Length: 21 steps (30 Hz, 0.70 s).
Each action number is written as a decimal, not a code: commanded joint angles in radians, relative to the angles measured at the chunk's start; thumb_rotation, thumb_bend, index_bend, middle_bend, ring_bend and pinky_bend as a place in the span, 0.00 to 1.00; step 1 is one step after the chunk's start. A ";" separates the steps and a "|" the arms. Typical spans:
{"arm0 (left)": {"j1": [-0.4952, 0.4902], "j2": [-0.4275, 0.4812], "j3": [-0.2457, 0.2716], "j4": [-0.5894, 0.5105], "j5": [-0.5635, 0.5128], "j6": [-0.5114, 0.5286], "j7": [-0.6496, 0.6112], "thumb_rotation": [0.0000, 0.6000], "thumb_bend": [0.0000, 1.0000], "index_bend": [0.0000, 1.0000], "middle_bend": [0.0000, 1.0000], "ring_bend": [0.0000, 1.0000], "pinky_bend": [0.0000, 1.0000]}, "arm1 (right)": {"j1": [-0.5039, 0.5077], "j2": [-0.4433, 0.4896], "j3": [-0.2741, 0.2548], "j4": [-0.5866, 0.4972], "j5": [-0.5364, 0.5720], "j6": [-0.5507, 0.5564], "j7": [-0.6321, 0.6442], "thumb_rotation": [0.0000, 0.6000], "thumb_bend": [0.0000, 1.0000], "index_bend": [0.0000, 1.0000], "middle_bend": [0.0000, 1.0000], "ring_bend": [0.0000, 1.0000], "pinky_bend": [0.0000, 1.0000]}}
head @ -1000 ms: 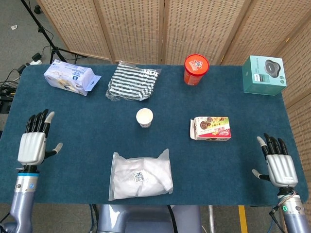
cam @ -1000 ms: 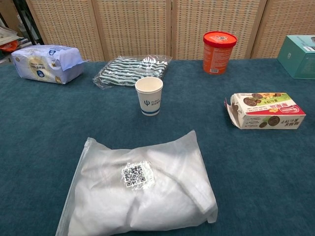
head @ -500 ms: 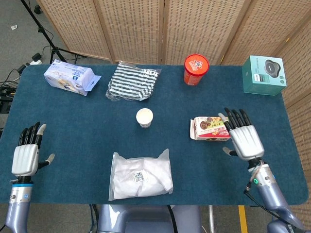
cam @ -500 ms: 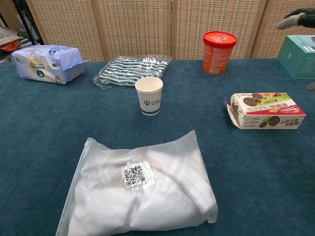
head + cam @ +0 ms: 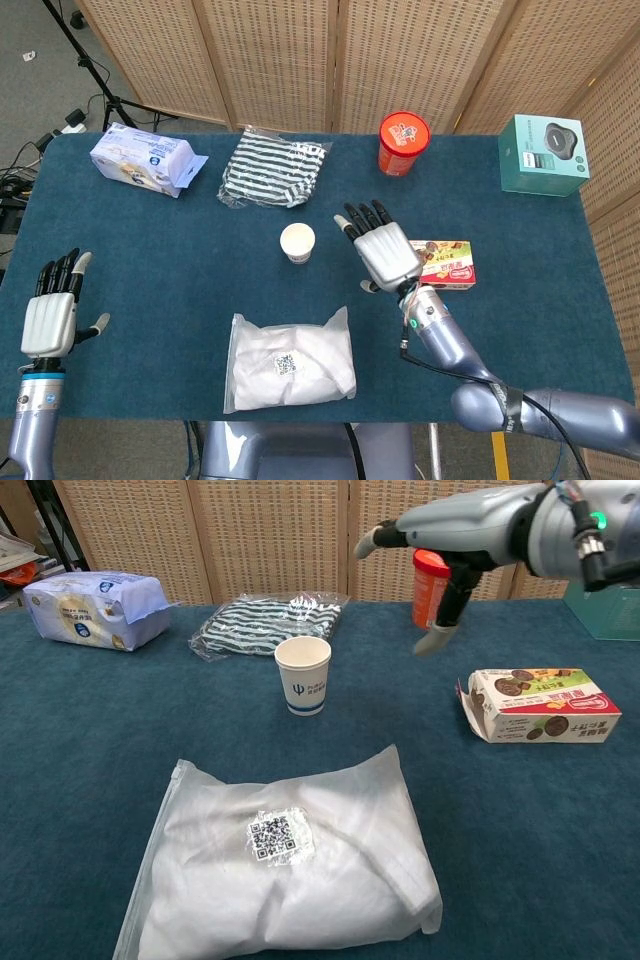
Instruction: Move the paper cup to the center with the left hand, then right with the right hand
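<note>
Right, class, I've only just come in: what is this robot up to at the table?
It is handling a paper cup, which stands upright mid-table, untouched. The right robot hand hovers open just to the cup's right, above the table, partly over a snack box. The left robot hand is open at the table's left edge, holding nothing. Nothing is gripped yet.

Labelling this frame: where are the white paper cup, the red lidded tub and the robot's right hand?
white paper cup (image 5: 302,684), chest view, printed side wall
red lidded tub (image 5: 403,131), head view, lid top
right hand (image 5: 385,250), head view, back of the hand

Striped cloth (image 5: 273,170), red tub (image 5: 402,143).
</note>
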 commanded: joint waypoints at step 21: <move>0.022 0.014 -0.089 0.049 -0.003 -0.182 -0.068 1.00 0.21 0.00 0.00 0.00 0.00 | 0.491 -0.247 -0.037 0.443 0.659 -0.160 -0.095 1.00 0.13 0.06 0.00 0.00 0.00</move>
